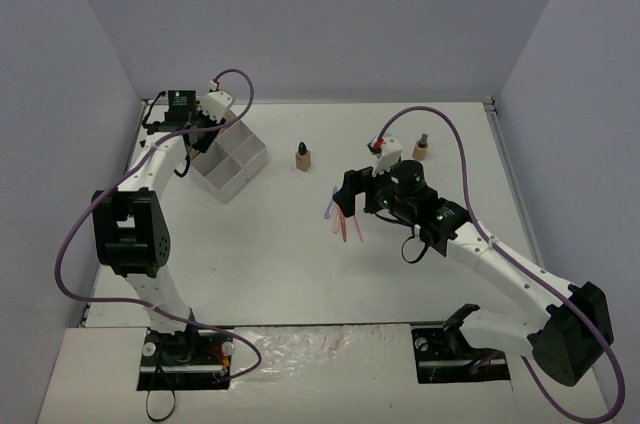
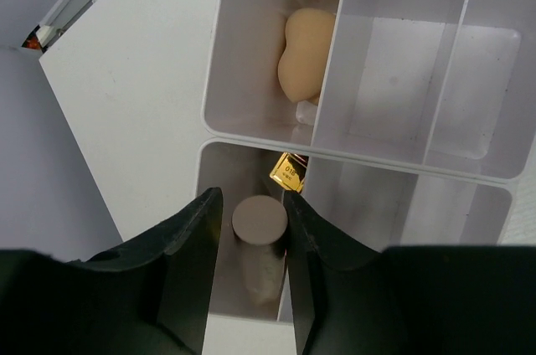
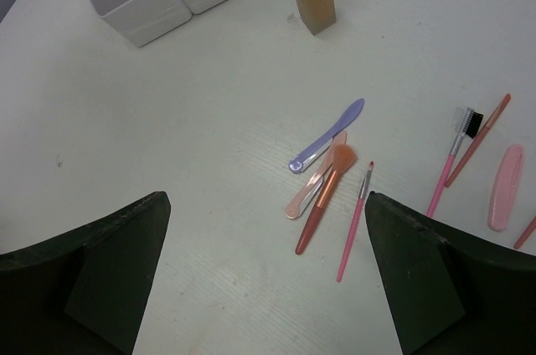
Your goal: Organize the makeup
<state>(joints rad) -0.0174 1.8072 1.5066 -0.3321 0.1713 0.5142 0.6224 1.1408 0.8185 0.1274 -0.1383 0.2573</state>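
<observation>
From where I'm standing, the left gripper (image 2: 251, 198) is straddling a lipstick tube (image 2: 255, 223) inside the white box (image 2: 331, 79) at ten o'clock, apparently placing it though I can't tell if it's clamped, while the right gripper (image 3: 266, 200) is hovering wide open over the sticks (image 3: 322, 196), needing to descend next.

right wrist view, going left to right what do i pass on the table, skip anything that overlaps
box → bottle → thin pink brush → brow brush → flat pink tool
</observation>
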